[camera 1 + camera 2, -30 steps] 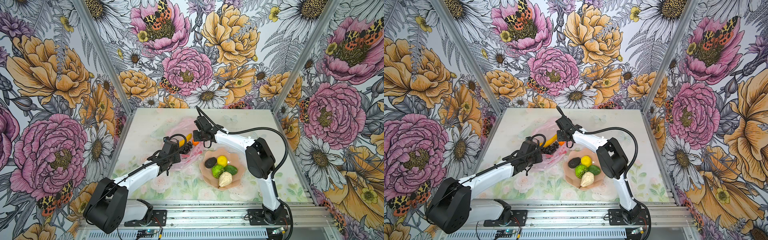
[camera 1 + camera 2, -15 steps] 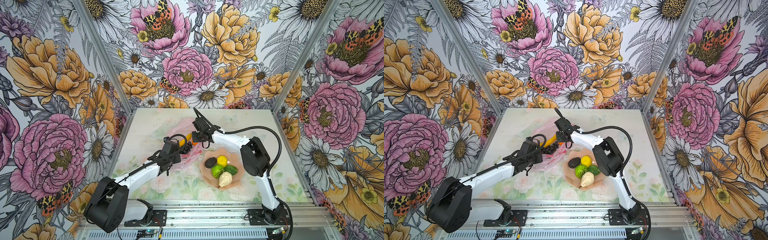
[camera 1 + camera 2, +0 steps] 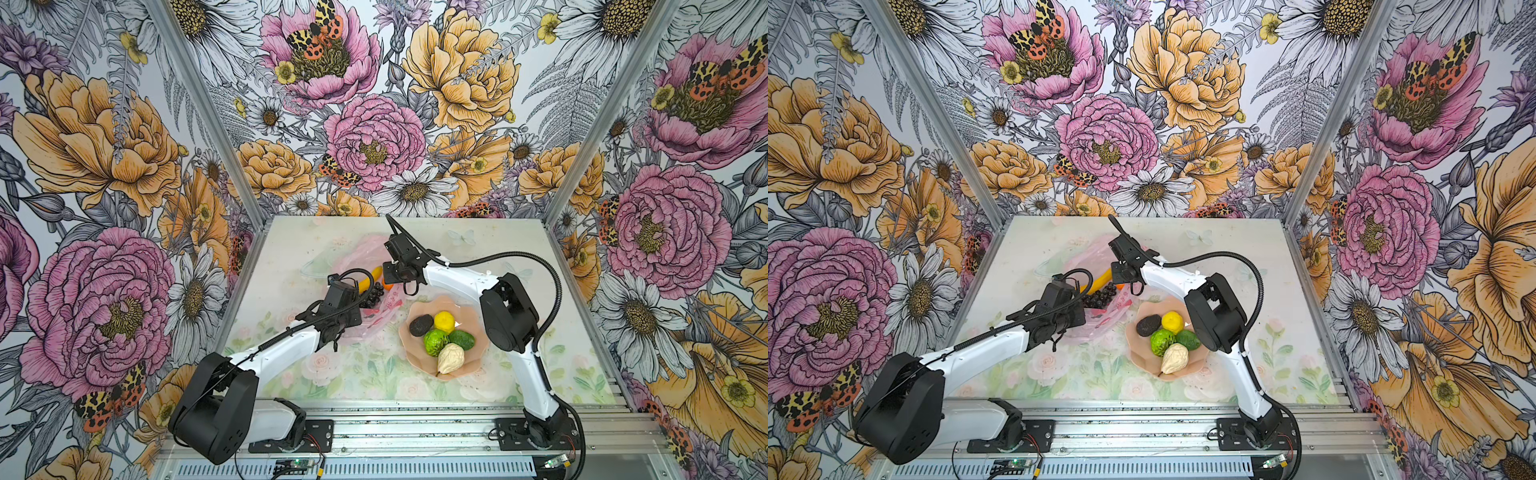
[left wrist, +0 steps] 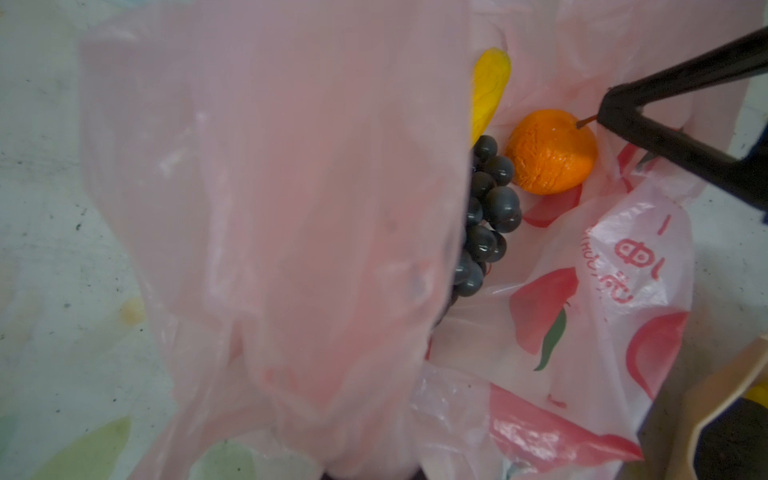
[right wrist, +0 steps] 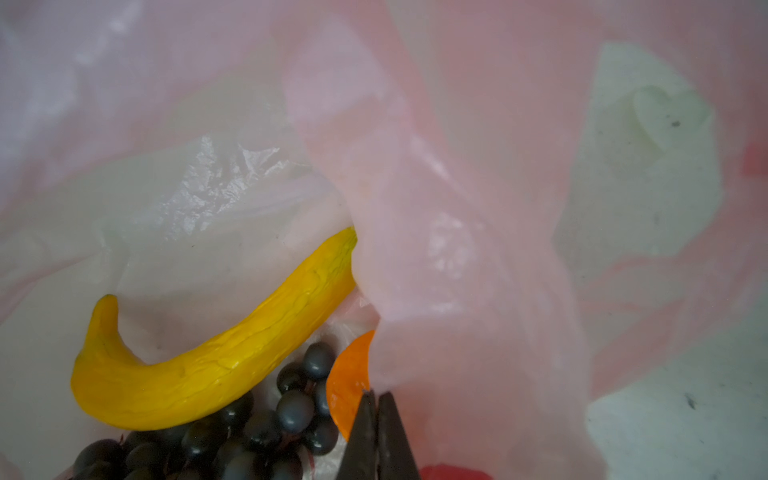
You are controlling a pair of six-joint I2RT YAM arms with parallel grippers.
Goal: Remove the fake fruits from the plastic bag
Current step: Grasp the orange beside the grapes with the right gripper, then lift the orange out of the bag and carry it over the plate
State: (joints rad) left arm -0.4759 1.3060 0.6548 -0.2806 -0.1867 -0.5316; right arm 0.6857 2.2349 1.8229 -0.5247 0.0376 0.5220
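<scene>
Top-down scene of a flower-printed table [image 3: 291, 249] with two robot arms meeting over a crumpled pale pink plastic bag [image 3: 361, 251] near the middle. Five fake fruits already sat outside the bag on a peach wavy-edged plate [image 3: 471, 365] just beside it: a blackish avocado-like piece [image 3: 421, 325], a lemon [image 3: 444, 321], a lime-green round fruit [image 3: 435, 342], a small dark green piece [image 3: 462, 340] and a cream pear [image 3: 451, 359].

Three fruits were left inside the bag's open mouth, lying on its film: a yellow banana [image 5: 216, 365], a dark grape bunch [image 4: 488, 199] touching it, and an orange tangerine [image 4: 550, 151] just beside the grapes.

My right claw [image 5: 377, 395] had its fingers together at the tangerine's thin stem; from the left wrist view the stem ran into the fingertips, so I judged it pinched.

My left claw [image 3: 360, 319] was closed. Its tips were hidden behind pink film rising toward the camera, so I judged it to be holding the bag's edge up.

I put the task at a little past halfway: the tangerine was gripped but not lifted out, and the banana and grapes were untouched.
</scene>
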